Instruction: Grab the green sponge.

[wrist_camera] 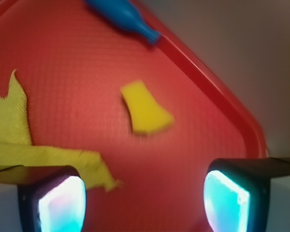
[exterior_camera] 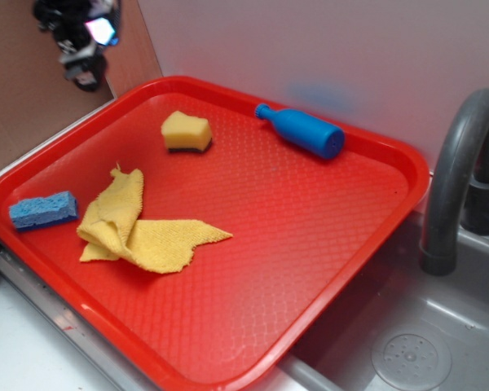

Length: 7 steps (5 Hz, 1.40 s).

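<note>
gripper point(wrist_camera: 145, 203) hanging high, jaws spread, gripping nothing | green sponge point(exterior_camera: 186, 132) lying near the far edge of the red tray point(exterior_camera: 334, 269), apart from all else | risk: yellow cloth point(exterior_camera: 138, 228) and blue sponge point(exterior_camera: 43, 210) sitting nearer the front-left, inviting a wrong pick

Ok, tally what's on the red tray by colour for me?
Yellow: 2, the green sponge with its pale-yellow foam, and the yellow terry cloth
Blue: 2, the blue sponge and the blue bottle
Total: 4
</note>
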Tool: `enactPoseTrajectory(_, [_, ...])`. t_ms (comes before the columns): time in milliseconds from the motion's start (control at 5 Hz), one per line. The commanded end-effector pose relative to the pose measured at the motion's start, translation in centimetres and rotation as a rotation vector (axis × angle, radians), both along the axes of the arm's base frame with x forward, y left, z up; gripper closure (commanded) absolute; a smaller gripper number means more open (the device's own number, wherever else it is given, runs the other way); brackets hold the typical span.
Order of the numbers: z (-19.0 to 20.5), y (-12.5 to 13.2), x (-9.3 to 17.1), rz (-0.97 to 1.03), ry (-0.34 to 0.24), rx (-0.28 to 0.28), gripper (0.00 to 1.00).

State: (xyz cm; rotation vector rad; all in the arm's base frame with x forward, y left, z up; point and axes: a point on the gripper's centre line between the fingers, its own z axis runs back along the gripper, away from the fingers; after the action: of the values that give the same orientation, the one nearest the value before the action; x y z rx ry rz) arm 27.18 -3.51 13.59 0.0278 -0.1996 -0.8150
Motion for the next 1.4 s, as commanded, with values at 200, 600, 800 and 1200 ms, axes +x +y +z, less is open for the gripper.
enactPoseTrajectory(200, [-4.6,-3.2,3.4,-0.161,0.041,-0.032,0.0])
enactPoseTrajectory(600, [-8.3,-4.2,3.3,-0.207,0.126,0.056,0.0])
enactPoseTrajectory(800, [-9.2,-4.8,3.5,-0.222,0.143,0.067,0.0])
enactPoseTrajectory(1200, [-7.4,-4.4,3.3,-0.085,0.137,0.128,1.0])
